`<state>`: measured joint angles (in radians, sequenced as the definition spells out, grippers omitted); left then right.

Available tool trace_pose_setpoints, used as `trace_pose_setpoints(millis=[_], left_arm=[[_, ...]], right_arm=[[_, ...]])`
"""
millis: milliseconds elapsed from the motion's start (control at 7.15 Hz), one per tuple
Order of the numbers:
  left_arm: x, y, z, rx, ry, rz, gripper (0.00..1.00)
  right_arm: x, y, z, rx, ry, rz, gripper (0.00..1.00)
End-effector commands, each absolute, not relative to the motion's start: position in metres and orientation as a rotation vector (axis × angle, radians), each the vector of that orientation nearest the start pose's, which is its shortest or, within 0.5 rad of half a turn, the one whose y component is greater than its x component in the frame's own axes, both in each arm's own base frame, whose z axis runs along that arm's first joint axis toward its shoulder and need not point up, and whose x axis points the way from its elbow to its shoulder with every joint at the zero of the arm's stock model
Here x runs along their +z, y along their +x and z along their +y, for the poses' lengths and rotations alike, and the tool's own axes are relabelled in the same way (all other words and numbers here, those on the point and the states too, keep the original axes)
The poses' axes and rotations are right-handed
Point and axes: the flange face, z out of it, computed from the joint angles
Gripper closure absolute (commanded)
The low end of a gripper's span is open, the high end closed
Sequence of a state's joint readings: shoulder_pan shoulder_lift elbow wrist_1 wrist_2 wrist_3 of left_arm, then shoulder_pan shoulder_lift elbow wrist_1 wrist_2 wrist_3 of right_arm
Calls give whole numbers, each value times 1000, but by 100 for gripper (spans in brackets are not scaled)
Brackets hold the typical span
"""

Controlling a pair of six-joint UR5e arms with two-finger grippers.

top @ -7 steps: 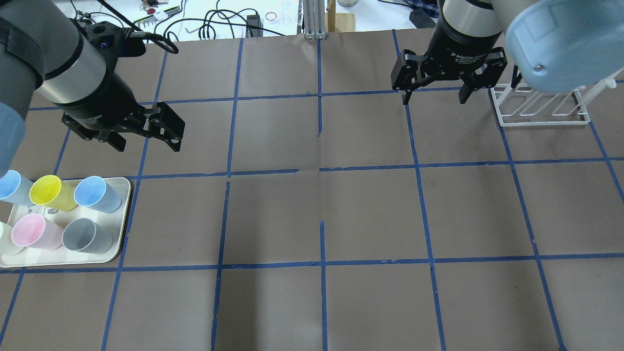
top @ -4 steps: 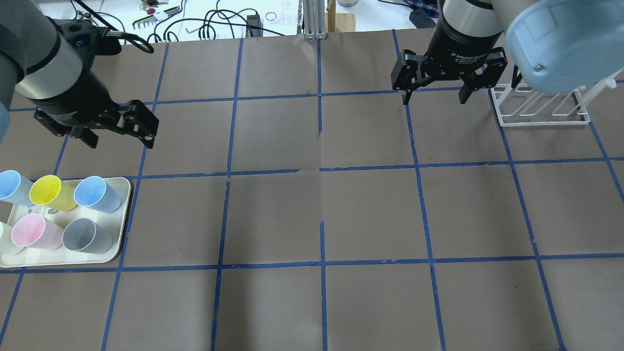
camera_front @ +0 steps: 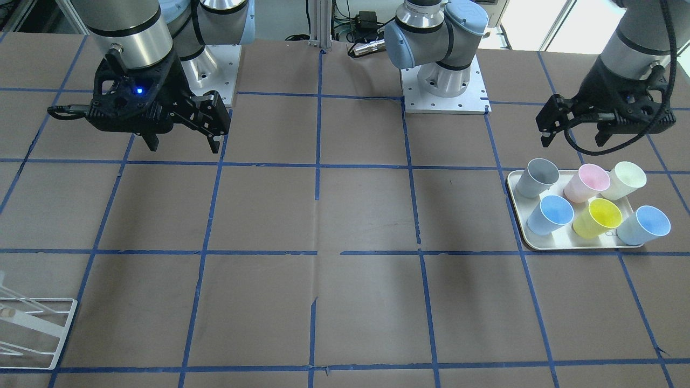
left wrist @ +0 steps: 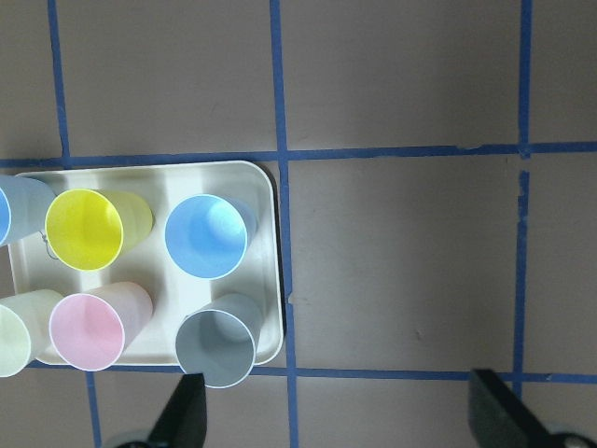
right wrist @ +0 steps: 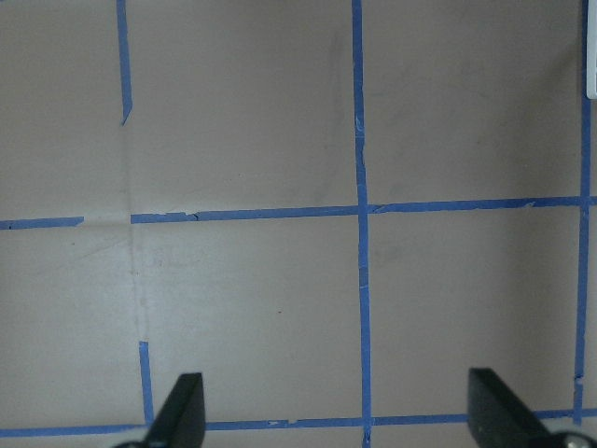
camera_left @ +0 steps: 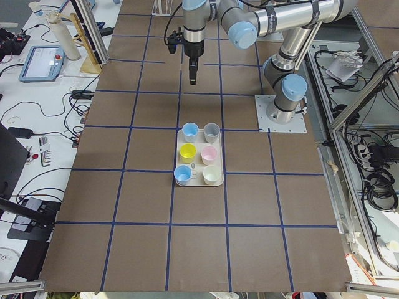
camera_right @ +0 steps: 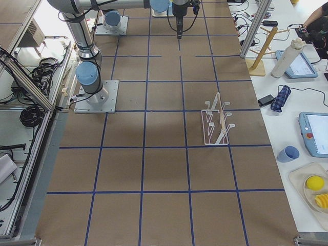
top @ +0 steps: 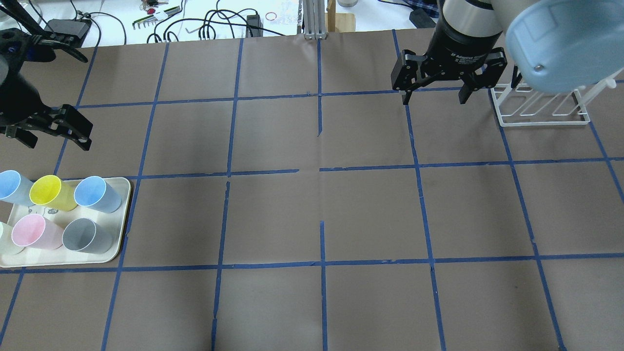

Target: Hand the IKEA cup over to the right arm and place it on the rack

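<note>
Left gripper [camera_front: 571, 141] hovers just short of the tray [left wrist: 269, 280], fingers spread wide, nothing held. It looks set for a drop onto the IKEA cup [left wrist: 205, 236], upright, mouth up, beside the grey cup [left wrist: 216, 341]. Right gripper [top: 433, 97] hangs open & empty next to the rack [top: 536, 124] — prob. parked there to keep the hand-over short.

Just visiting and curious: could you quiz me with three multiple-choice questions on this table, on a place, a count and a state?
1. Where does the grey cup stand? A. bare table B. beige tray C. wire rack
2. How many cups are blue? A. one B. two C. three
3. The left gripper is: A. open, empty B. shut on a cup C. shut, empty
Answers: B, it stands on the tray with the other cups, and the rack holds none; B, two blue cups show; A, its fingers stand wide apart with nothing between.
</note>
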<state>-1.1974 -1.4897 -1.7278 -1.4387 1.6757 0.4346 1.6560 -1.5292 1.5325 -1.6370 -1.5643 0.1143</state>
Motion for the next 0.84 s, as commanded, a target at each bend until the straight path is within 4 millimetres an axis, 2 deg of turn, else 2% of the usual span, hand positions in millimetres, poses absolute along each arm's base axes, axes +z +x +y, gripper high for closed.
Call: trace_pose_setpoints(millis=[0,280,420,559,699], left_arm=[[441,91,-490,-17,171,3018,0],[408,130,-504,-6,240,3098,0],[398,140,-512,-27,267,3088,0],[379,143,-515,22,400,3094,0],[363,157,-519,27,481,3083,0]], right_arm=[[494,179,-501,-99,43,3126,0],[493,178,-501,-97,41,3129,0],[493,178,-501,-95,41,3132,0],[493,179,-501,-95,41,3131,0],[493,178,-501,-96,38,3134,0]])
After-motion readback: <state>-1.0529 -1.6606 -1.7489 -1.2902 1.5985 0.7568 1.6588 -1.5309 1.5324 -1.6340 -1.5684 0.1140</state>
